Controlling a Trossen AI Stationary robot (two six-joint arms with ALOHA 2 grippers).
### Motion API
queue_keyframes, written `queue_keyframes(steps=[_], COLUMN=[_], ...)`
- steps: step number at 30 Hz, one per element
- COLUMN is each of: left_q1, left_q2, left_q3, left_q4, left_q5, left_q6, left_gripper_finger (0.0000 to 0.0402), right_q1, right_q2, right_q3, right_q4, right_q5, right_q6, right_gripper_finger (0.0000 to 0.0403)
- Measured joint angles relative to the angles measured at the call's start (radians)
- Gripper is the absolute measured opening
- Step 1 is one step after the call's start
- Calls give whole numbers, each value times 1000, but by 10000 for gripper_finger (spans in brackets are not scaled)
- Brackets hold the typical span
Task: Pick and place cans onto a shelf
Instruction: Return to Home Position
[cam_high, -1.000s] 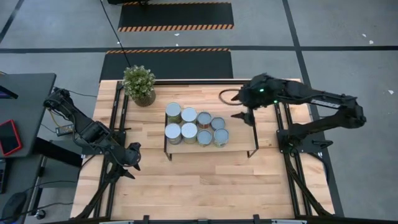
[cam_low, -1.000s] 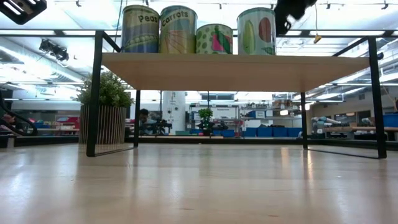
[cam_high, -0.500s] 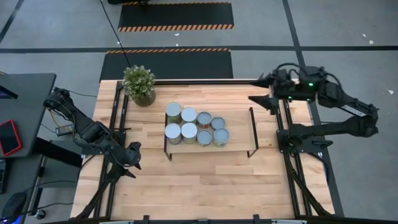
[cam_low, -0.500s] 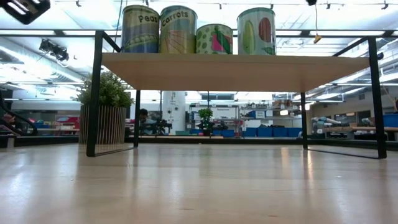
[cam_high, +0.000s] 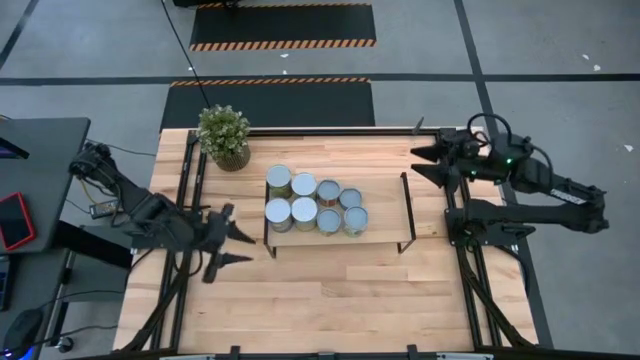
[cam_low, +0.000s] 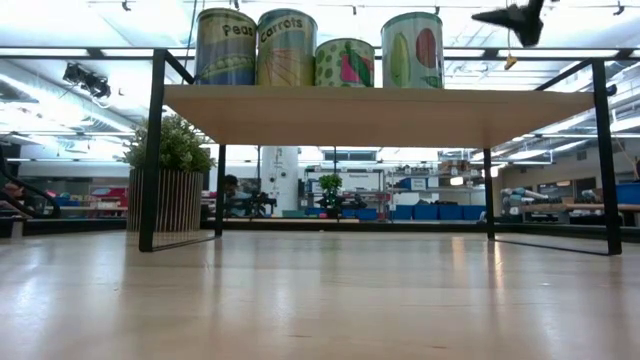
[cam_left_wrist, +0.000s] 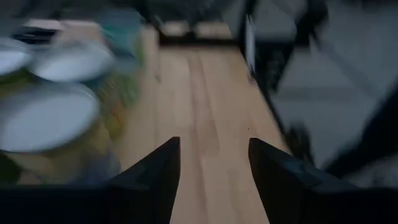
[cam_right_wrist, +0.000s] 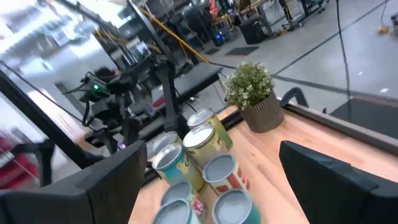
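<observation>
Eight small metal cans (cam_high: 304, 212), squat cylinders with round pale lids and printed labels, stand packed in two rows of four on the left half of the shelf (cam_high: 385, 215), one light-wood board with thin black rod ends. One leafy potted plant (cam_high: 223, 135) sits just behind on the plank table (cam_high: 300, 290). Left gripper (cam_high: 240, 248) hangs just left of the shelf, fingers half open, empty; right gripper (cam_high: 420, 162), near the shelf's far right corner, gapes empty too

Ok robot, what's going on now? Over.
Left gripper half open beside shelf. Right gripper open past its other end. Eight cans on shelf. Plant nearby, not blocking.
</observation>
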Motion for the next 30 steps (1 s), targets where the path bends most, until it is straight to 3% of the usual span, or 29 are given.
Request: queue_keyframes(steps=[6, 10, 15, 21, 26, 30], left_q1=[51, 76, 74, 75, 75, 75], left_q2=[-7, -20, -100, -230, -273, -280], left_q3=[-1, -1, -1, -1, -1, -7], left_q4=[193, 211, 206, 142, 66, 20], left_q5=[-127, -177, -200, -330, -421, -469], left_q6=[-274, -416, -367, -282, -273, -281], left_gripper_finger=[197, 197, 197, 197, 197, 197], right_q1=[0, 0, 0, 0, 0, -1], right_q2=[-123, -215, -323, -430, -488, -491], right_q3=[-178, -264, -341, -410, -470, -556], right_q4=[178, 236, 242, 243, 250, 353], right_q5=[-2, 43, 58, 64, 75, 82], right_q6=[116, 147, 181, 215, 228, 265], right_gripper_finger=[373, 373, 372, 353, 344, 344])
